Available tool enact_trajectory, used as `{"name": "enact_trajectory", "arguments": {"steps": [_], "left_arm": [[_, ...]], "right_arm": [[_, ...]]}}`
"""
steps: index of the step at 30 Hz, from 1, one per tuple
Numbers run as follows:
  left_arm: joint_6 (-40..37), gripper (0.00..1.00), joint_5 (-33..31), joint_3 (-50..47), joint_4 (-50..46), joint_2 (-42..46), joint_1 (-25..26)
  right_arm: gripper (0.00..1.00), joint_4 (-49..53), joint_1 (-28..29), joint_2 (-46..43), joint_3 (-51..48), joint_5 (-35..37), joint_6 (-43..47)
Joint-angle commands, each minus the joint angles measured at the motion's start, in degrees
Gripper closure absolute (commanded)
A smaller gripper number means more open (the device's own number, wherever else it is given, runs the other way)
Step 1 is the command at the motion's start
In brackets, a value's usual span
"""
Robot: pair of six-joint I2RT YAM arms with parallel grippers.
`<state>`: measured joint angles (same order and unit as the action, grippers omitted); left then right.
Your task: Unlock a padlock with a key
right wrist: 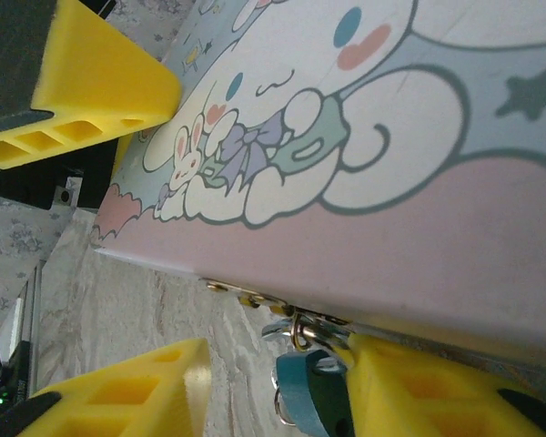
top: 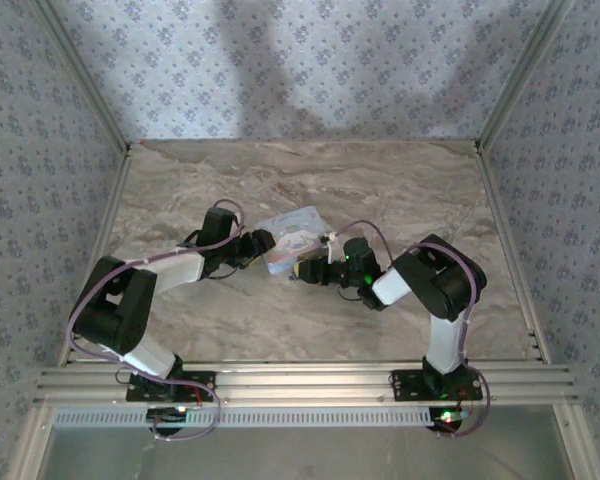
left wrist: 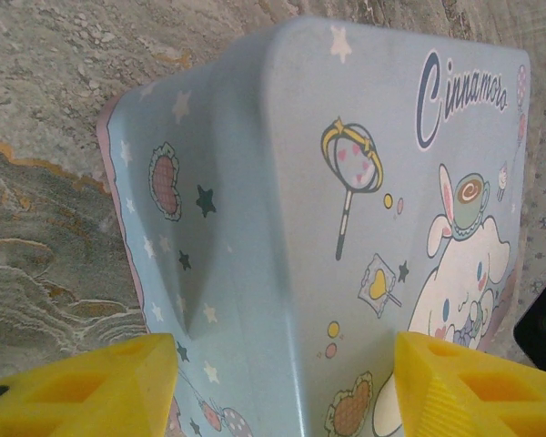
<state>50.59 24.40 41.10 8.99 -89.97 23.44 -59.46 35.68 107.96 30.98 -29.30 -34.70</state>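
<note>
The blue-teal padlock [right wrist: 302, 387] is seen hanging at the clasp of a cartoon-printed tin [right wrist: 419, 228], at 6 o'clock, between the open right jaws and touching the finger [right wrist: 419, 391] at 5 o'clock. The tin is clamped by the left jaws.

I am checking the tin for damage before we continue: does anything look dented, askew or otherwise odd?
Yes. The pale blue tin has a dent in its rounded side edge, a sharp triangular crease among the printed stars, seen in the left wrist view. Nothing else stands out.
</note>
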Motion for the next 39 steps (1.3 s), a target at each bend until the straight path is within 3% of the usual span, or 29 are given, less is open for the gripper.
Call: {"name": "enact_trajectory", "arguments": {"steps": [1, 26, 39], "left_arm": [[-0.48, 0.38, -1.71, -2.07, -7.07, -0.99, 1.01], [-0.31, 0.38, -2.09, -2.32, -7.15, -0.91, 1.32], [-0.49, 0.38, -2.39, -2.87, -7.02, -1.43, 1.34]], "right_arm": [[0.59, -0.68, 0.27, 1.02, 0.64, -0.33, 0.18], [0.94, -1.49, -0.52, 1.66, 0.23, 2.34, -2.39], [0.99, -3.90, -2.61, -1.15, -2.99, 4.28, -4.81]]}}
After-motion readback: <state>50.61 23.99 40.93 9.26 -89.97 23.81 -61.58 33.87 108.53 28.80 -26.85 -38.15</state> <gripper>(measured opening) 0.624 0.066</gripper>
